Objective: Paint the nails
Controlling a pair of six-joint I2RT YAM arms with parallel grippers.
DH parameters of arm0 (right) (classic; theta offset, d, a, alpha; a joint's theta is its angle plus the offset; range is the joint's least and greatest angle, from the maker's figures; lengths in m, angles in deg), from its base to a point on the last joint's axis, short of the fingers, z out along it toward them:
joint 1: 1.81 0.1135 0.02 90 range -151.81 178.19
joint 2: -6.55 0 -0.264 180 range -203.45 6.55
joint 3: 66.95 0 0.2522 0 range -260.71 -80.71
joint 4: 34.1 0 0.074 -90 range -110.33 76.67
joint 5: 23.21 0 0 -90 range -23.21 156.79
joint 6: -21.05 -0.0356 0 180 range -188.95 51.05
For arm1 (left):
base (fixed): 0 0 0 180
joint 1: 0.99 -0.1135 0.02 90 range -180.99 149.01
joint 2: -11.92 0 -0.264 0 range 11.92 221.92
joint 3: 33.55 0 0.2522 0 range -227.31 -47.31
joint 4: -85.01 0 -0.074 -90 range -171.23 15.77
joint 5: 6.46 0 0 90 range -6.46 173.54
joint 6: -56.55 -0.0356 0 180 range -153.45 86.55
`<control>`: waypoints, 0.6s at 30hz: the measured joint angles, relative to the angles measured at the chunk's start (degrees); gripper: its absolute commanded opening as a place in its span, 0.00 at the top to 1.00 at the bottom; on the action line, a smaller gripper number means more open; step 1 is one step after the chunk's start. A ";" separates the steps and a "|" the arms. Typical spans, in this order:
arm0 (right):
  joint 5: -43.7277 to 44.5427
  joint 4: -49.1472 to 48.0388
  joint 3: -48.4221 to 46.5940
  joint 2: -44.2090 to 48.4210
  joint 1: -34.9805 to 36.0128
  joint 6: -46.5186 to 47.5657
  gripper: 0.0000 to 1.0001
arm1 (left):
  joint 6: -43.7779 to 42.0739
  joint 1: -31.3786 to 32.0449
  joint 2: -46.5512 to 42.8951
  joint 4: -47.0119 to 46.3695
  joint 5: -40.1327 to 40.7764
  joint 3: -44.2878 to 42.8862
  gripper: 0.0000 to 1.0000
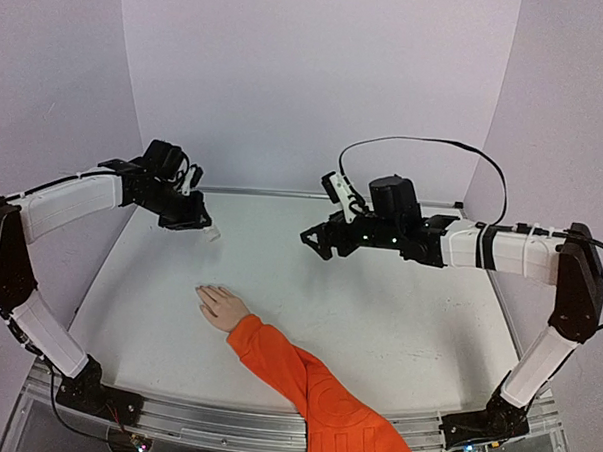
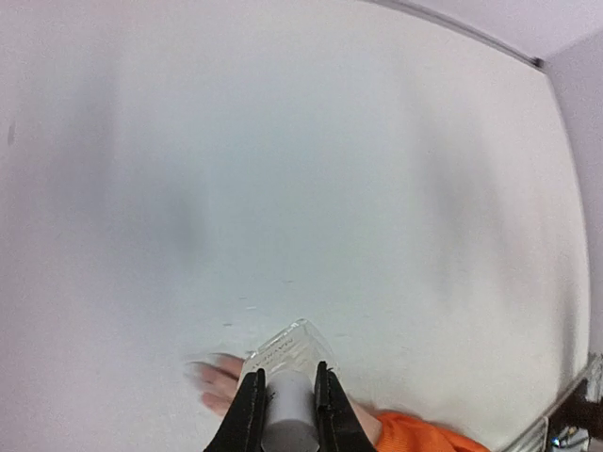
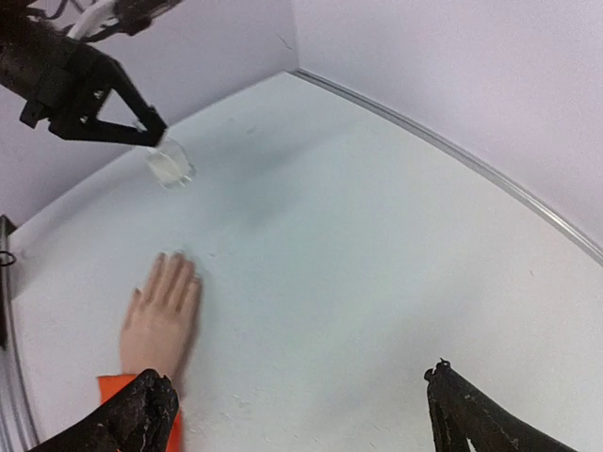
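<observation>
1. Left arm: it reaches from the lower left of the top view up and inward. Its left hand (image 1: pixel 209 229) is held above the surface (image 1: pixel 398 310), in the upper left of centre.
2. Left hand state: it is clenched on a small bottle (image 1: pixel 213 235). The left wrist view shows both fingers (image 2: pixel 248 414) pressed on the bottle's white cap, with the clear body (image 2: pixel 285 350) projecting beyond the tips.
3. Right arm: it extends from the lower right, with the forearm nearly level and pointing toward frame centre. A black cable (image 1: pixel 425 143) loops above it.
4. Right hand (image 1: pixel 317 239) state: it is released and holds nothing. In the right wrist view its two fingers (image 3: pixel 141 414) stand wide apart at the bottom corners of the frame.
5. Task item: a flesh-coloured hand (image 1: pixel 221 308) lies palm down and flat on the surface, left of centre. It ends an orange sleeve (image 1: pixel 304 386) that runs to the bottom edge. The nails (image 3: pixel 177 258) sit at the fingertips, which point toward the upper left. They are barely resolved.
6. View differences: only the right wrist view separates the individual fingers and shows the bottle (image 3: pixel 170 166) hanging clear of the surface, well apart from the fingertips. The left wrist view shows the flesh-coloured hand (image 2: pixel 215 381) blurred behind the bottle.
7. Writing: there is faint print on the bottle body in the left wrist view, but it is not legible.
</observation>
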 measured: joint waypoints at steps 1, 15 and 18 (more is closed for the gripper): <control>1.22 0.09 1.14 0.13 -0.85 -0.48 0.03 | 0.59 -2.03 1.03 0.02 1.77 1.09 1.00; 8.33 0.44 11.19 9.29 -12.39 -6.12 0.02 | 4.46 -12.44 11.23 -3.69 13.79 9.57 0.98; 8.76 0.42 12.31 10.58 -13.86 -6.43 0.02 | 4.50 -12.37 11.85 -4.39 15.17 9.57 0.94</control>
